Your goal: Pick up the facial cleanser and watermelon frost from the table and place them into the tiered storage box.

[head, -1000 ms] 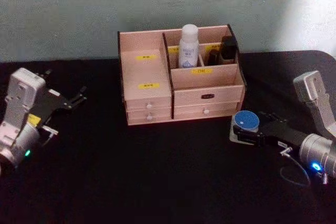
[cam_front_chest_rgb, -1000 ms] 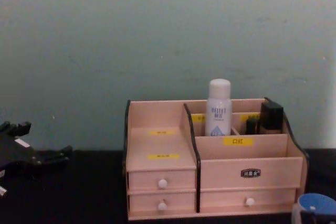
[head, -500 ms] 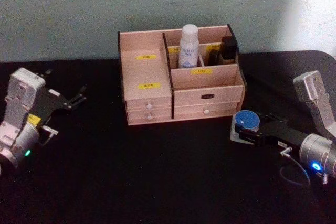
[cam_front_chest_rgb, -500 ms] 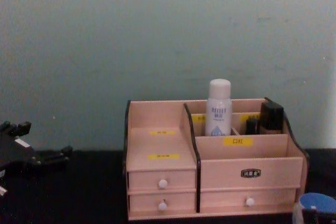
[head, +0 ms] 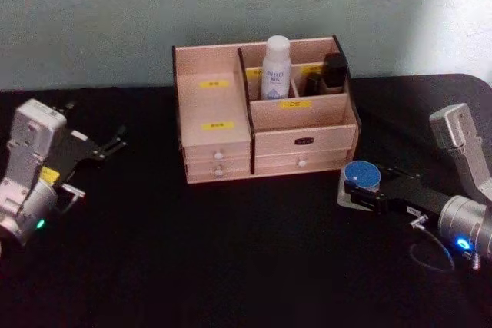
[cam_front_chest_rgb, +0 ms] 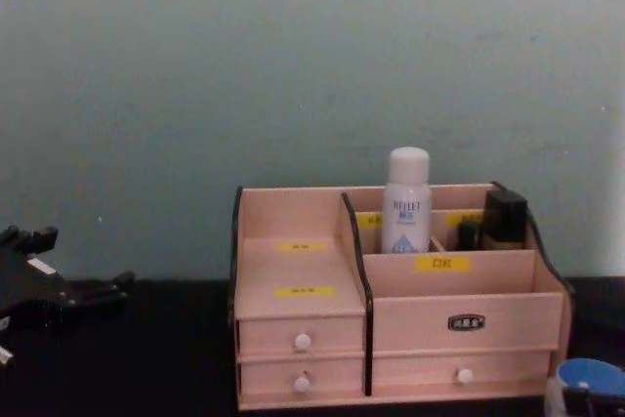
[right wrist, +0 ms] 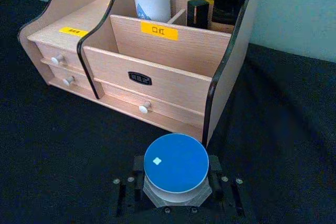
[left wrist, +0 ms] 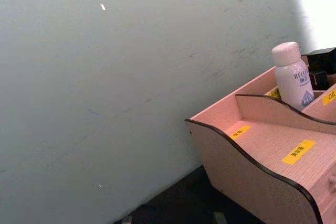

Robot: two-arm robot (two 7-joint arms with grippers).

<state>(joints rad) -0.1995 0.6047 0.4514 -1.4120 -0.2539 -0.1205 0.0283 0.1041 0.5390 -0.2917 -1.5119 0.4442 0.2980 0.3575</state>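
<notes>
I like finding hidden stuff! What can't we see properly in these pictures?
Inside the drawers: head view, they are shut.
Bottom of the bottle: chest view, behind the box wall.
Most of the jar: chest view, cut off at the bottom corner.
Writing on the label: head view, too small to read.

The tiered storage box [left wrist: 247,166] fills the lower right corner, seen from its end, where a dark wavy edge runs along the pale wooden side wall and yellow labels [left wrist: 297,151] lie on its stepped surfaces. The facial cleanser [left wrist: 293,77] stands upright in a rear compartment, its white cap above the rim and its grey lettering and blue drop mark facing out, with a dark container [left wrist: 321,66] just beside it. A plain pale wall [left wrist: 105,87] rises behind, and a strip of black bench [left wrist: 184,203] shows below the box.
</notes>
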